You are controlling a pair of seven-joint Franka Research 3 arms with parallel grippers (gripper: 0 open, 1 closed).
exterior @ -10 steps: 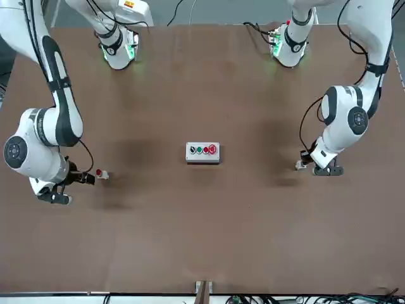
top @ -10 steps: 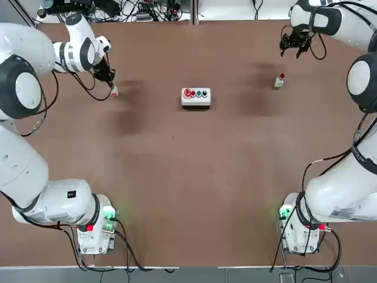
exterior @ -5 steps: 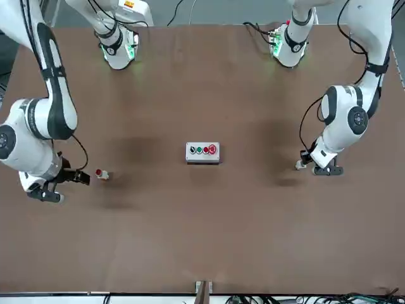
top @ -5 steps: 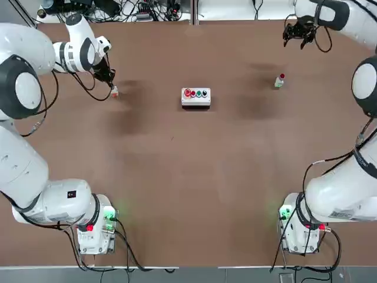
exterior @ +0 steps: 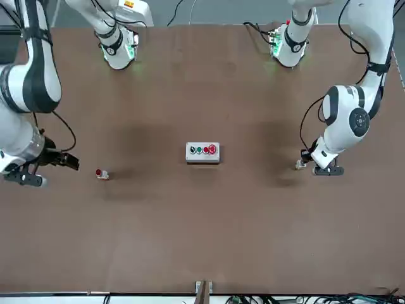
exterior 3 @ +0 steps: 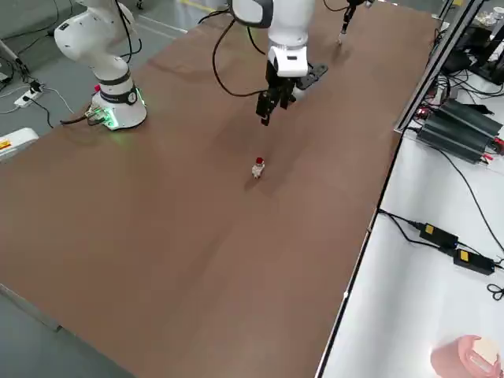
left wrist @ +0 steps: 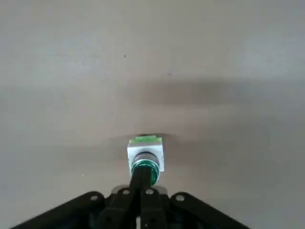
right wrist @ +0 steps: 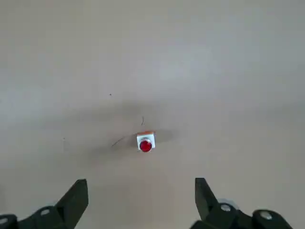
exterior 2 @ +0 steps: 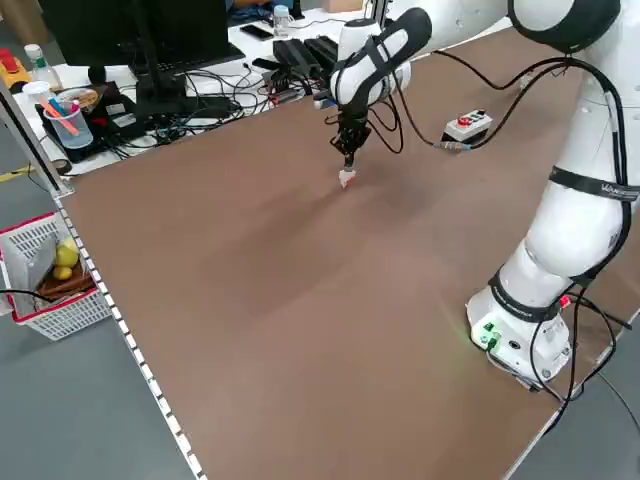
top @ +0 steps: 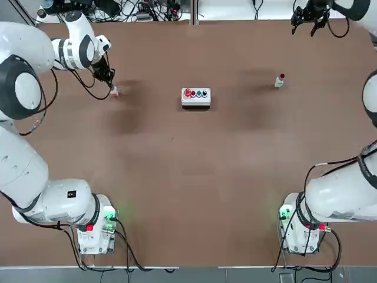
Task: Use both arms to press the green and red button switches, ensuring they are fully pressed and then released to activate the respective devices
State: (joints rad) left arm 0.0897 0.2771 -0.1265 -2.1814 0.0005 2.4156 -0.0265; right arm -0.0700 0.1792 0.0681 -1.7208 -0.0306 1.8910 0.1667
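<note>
Left of the white button box (top: pixel 196 96), the left claw (left wrist: pixel 141 188), fingers together, presses the green button switch (left wrist: pixel 145 156). The right claw (right wrist: pixel 138 202) hovers wide, well above the red button switch (right wrist: pixel 145 142).

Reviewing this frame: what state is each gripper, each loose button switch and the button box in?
left gripper: shut, fingertips on the green cap
green button switch: upright, under the left gripper
right gripper: open, raised clear of the red switch
red button switch: upright, untouched
white button box: at table centre, untouched
</note>
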